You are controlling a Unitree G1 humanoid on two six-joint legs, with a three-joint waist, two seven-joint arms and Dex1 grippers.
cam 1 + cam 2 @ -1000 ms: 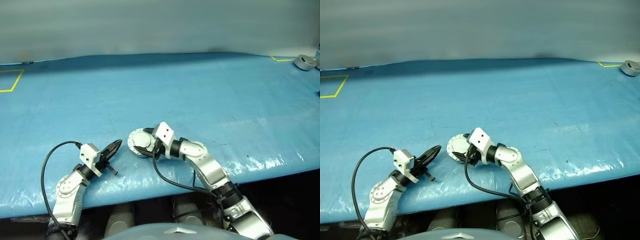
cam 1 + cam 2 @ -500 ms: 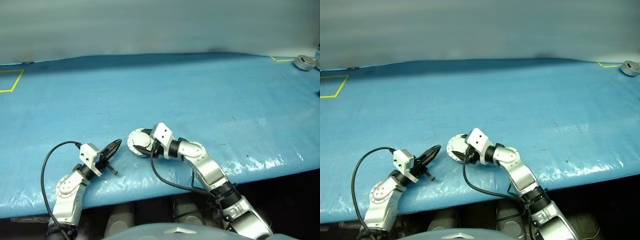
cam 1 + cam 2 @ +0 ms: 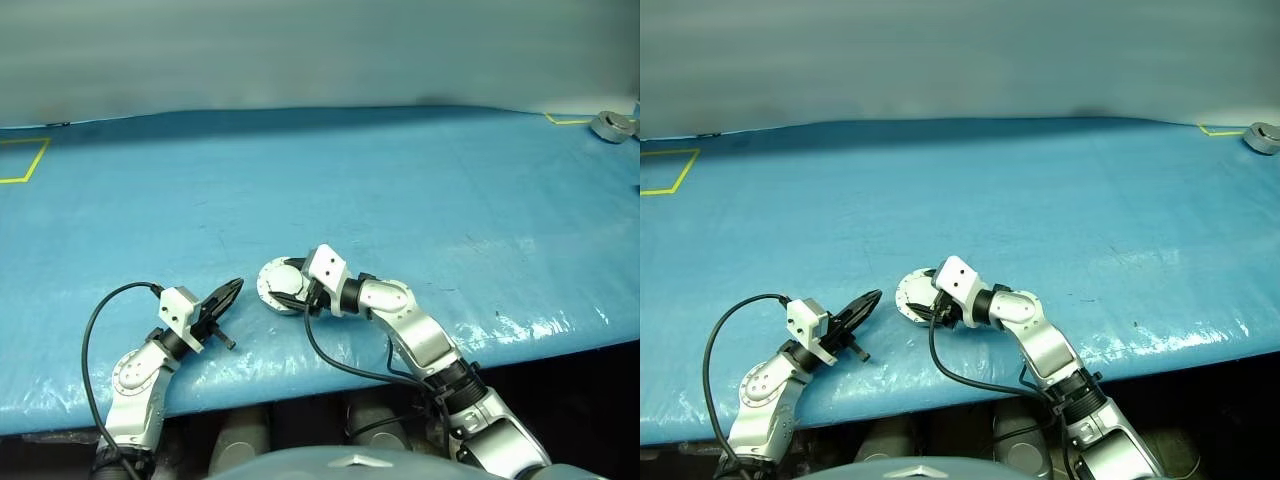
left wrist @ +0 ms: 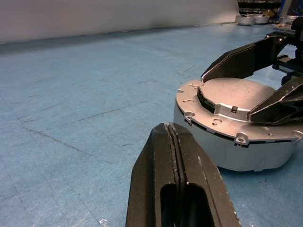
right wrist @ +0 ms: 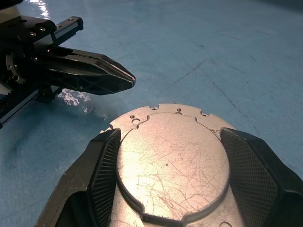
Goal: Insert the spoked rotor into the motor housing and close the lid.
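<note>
On my left, the left gripper (image 3: pixel 232 290) hovers just above the blue table (image 3: pixel 400 190) near its front edge, its two black fingers (image 4: pixel 175 189) pressed flat together with nothing between them, tips aimed across toward the centre. Just to the right of those tips, apart from them, sits the motor housing (image 4: pixel 232 137), a round silver-grey metal piece resting on the table with its flat scratched face up and small notches and screw holes around the rim; I cannot see inside it, so I cannot tell what it contains. A round, squat thing like this has no long axis I can name; its flat face looks straight up. The right gripper (image 5: pixel 165 156) straddles it, one ribbed black finger (image 5: pixel 102 165) against each side of the raised top plate, so I read the jaws as clamped on the housing. Nothing lies between the two grippers but the housing and bare table. Far off at the right back corner, beside a yellow tape mark (image 3: pixel 560 119), sits another small grey round part (image 3: pixel 612 125), too small to identify.
</note>
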